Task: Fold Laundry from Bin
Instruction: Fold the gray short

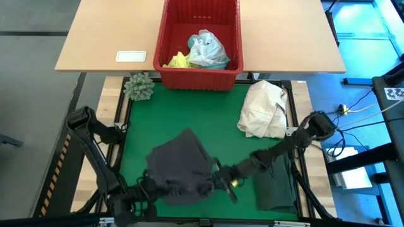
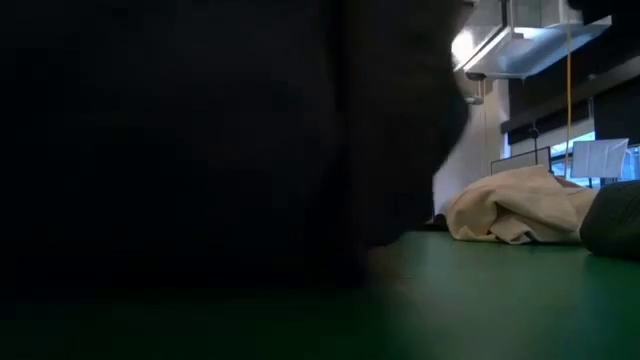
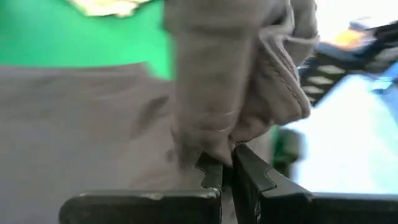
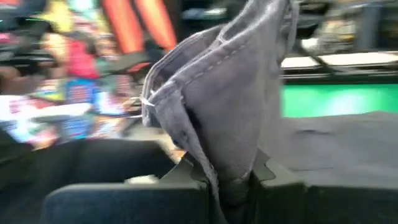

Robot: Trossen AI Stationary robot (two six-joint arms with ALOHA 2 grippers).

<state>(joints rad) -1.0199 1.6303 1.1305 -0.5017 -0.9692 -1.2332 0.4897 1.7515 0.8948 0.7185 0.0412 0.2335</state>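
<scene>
Diagonally held grey garment (image 1: pixel 178 165), both grippers pinching near edge

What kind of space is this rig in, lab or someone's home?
Most likely a robotics lab or workshop, not a home. The green mat sits in a framed workcell beside a plain wooden table, loose cables trail on the floor, and a fiducial marker is nearby.

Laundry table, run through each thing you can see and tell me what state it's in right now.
grey garment: held up over the green mat, pinched at both near edges
left gripper: shut on grey garment
right gripper: shut on grey garment
dark green garment: lying flat
bin: upright, still holding laundry
cream cloth: crumpled
</scene>
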